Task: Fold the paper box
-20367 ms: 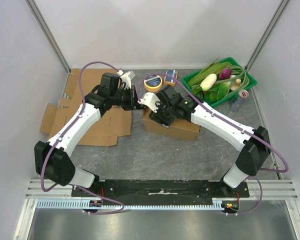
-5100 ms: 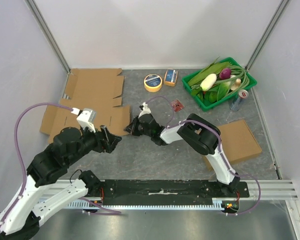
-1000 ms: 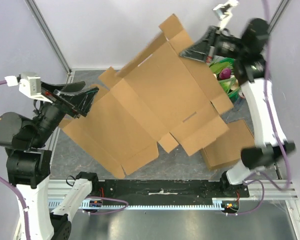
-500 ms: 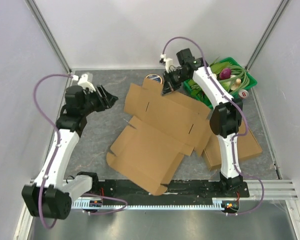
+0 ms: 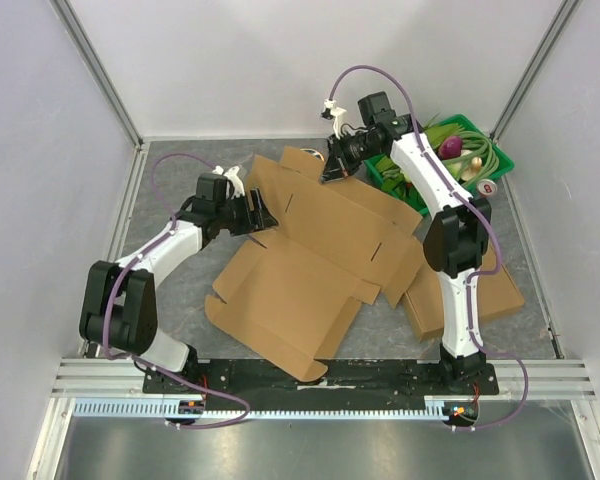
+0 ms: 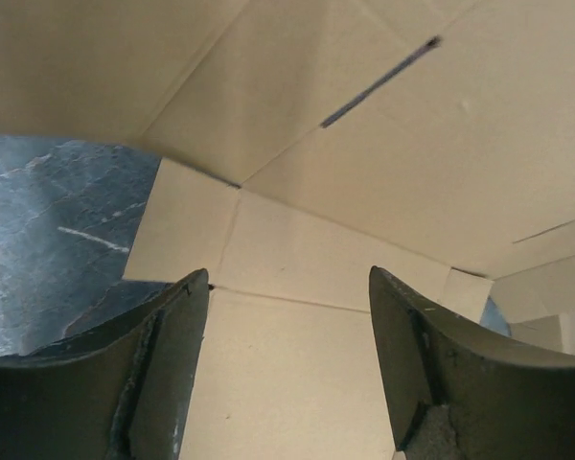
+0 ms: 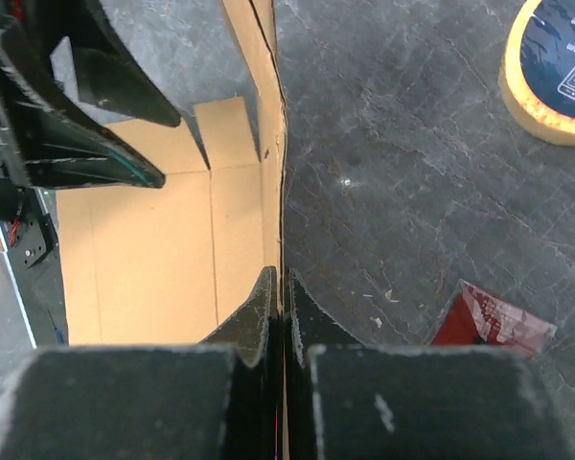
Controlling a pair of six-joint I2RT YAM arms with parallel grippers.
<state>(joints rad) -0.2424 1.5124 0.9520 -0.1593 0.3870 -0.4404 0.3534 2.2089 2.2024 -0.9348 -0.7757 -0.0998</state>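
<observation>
Pinching, with the right hand (image 5: 330, 172), the upturned far flap of the unfolded paper box (image 5: 310, 255), otherwise flat across the middle of the worktop (image 5: 185, 300). Holding the left hand (image 5: 260, 213) spread at the sheet's left edge, gripping nothing. Hemmed on the right by a folded cardboard box (image 5: 490, 288), a green tray (image 5: 502, 160) and a can (image 5: 486, 187), with a yellow tape roll (image 7: 556, 77) and red packet (image 7: 491, 316) just beyond the pinched flap.

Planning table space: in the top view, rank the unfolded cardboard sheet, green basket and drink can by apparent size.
1. unfolded cardboard sheet, clearly largest
2. green basket, though partly hidden
3. drink can, smallest
</observation>
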